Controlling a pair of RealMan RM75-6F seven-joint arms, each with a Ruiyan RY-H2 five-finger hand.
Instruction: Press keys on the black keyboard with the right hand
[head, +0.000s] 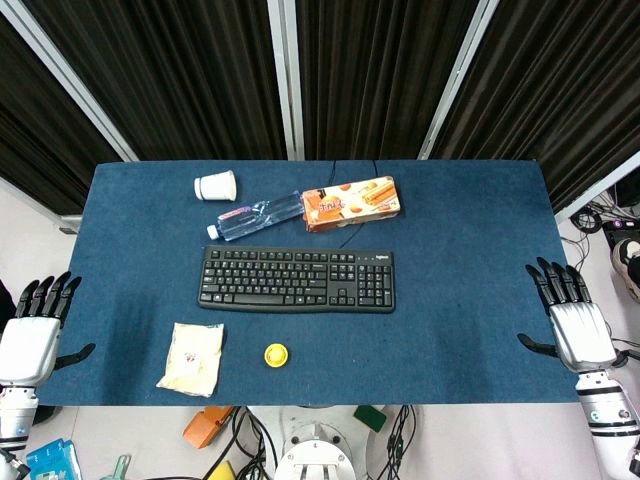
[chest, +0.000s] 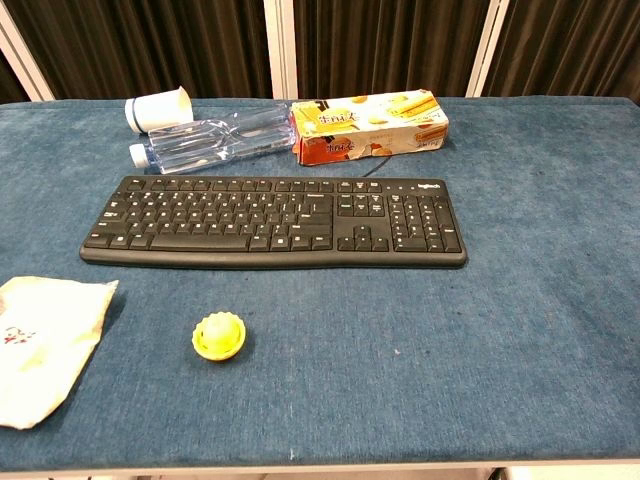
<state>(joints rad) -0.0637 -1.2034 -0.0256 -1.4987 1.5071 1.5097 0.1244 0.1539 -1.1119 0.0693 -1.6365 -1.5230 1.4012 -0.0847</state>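
The black keyboard (head: 297, 279) lies flat in the middle of the blue table, also central in the chest view (chest: 273, 221). My right hand (head: 571, 310) hangs off the table's right edge, fingers spread and holding nothing, well to the right of the keyboard. My left hand (head: 36, 322) sits at the table's left edge, fingers spread and empty. Neither hand shows in the chest view.
Behind the keyboard lie a white cup (head: 215, 185) on its side, a clear water bottle (head: 255, 216) and an orange biscuit box (head: 351, 202). In front of it are a pale snack packet (head: 192, 358) and a small yellow object (head: 276, 354). A cable runs from the keyboard to the table's back edge.
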